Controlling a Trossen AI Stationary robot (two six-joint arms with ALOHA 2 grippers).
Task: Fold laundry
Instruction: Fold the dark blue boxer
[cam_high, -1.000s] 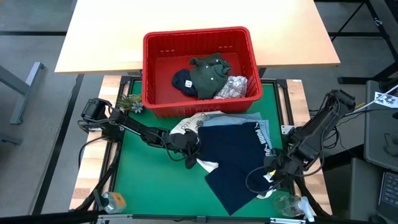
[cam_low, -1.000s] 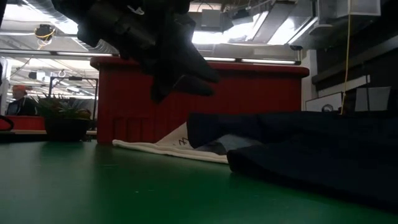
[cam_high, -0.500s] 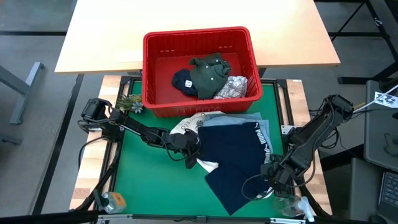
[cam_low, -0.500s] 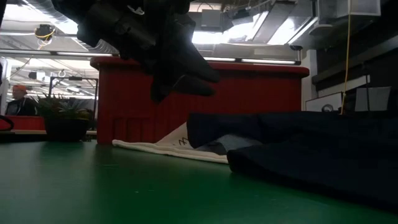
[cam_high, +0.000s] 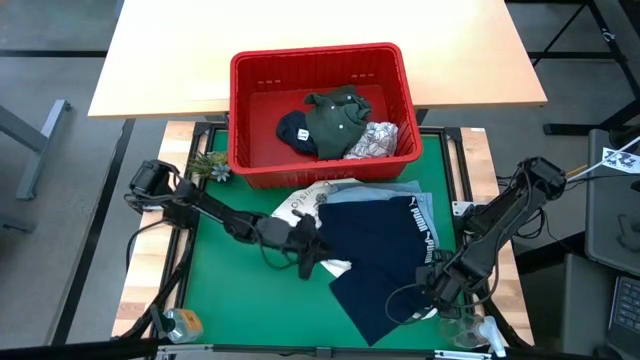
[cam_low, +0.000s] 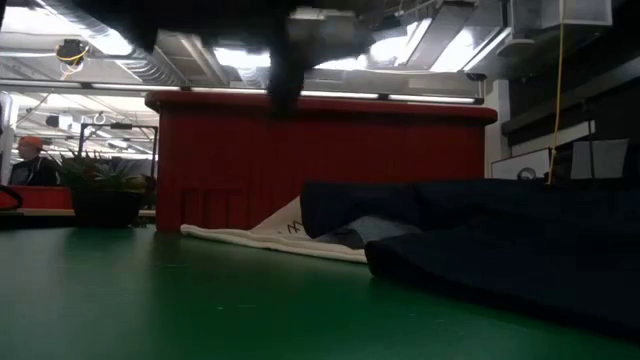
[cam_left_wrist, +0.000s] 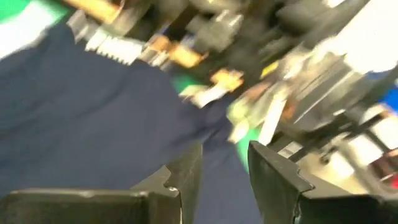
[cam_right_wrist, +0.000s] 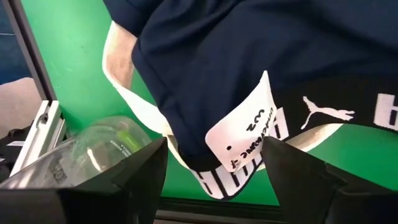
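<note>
**Navy garment half spread, waistband corner at risk**

The navy garment (cam_high: 385, 250) lies spread on the green worktop (cam_high: 240, 290), in front of the red basket (cam_high: 320, 110) where the olive (cam_high: 335, 115) and printed (cam_high: 375, 140) pieces lie. The right gripper (cam_right_wrist: 214, 171) stands wide over the waistband corner and its white label (cam_right_wrist: 245, 140) — nothing is held. If it is closed from here, only the label or the elastic edge could be pinched, and the cloth would slide out when lifted. The left gripper (cam_high: 305, 255) is seen at the garment's left edge with its jaws narrowly parted; whether cloth is caught cannot be told. A pull by it could drag the tote bag (cam_high: 300, 205) along.

Against the earlier frame, the right gripper has opened wider and dropped nearer the worktop's front edge, while the left arm has shifted slightly forward — its blurred wrist view suggests motion.
</note>
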